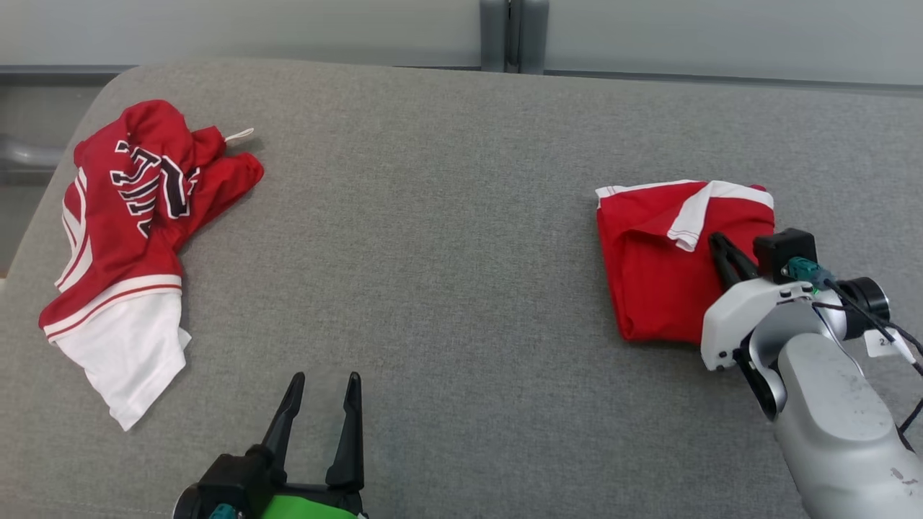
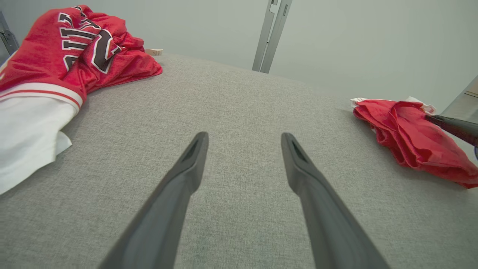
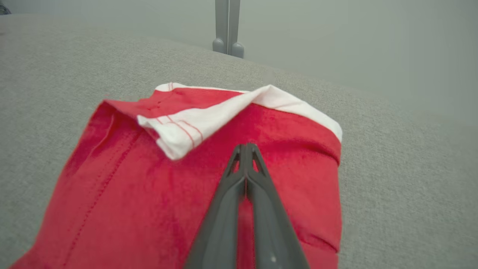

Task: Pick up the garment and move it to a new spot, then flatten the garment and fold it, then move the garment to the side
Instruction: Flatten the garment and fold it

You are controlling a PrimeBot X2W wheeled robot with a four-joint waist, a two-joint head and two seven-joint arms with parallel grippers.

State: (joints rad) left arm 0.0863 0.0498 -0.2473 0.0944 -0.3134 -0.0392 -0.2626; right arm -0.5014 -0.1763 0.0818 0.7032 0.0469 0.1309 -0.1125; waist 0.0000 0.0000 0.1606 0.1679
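A folded red garment (image 1: 649, 281) with white trim lies at the right of the grey padded table (image 1: 447, 252). My right gripper (image 1: 717, 241) rests over its right part, fingers pressed together; in the right wrist view the shut tips (image 3: 245, 146) sit on or just above the red cloth (image 3: 149, 186), with no fabric seen between them. A crumpled red and white jersey (image 1: 137, 209) with black lettering lies at the far left. My left gripper (image 1: 325, 378) hovers open near the front edge, with nothing between its fingers (image 2: 186, 175). The left wrist view shows the jersey (image 2: 56, 56) and the folded garment (image 2: 407, 138).
A grey metal post (image 1: 513, 36) stands behind the table's far edge against a pale wall. The table's rounded corner is at the far left (image 1: 108, 86). Bare grey surface spans the space between the two garments.
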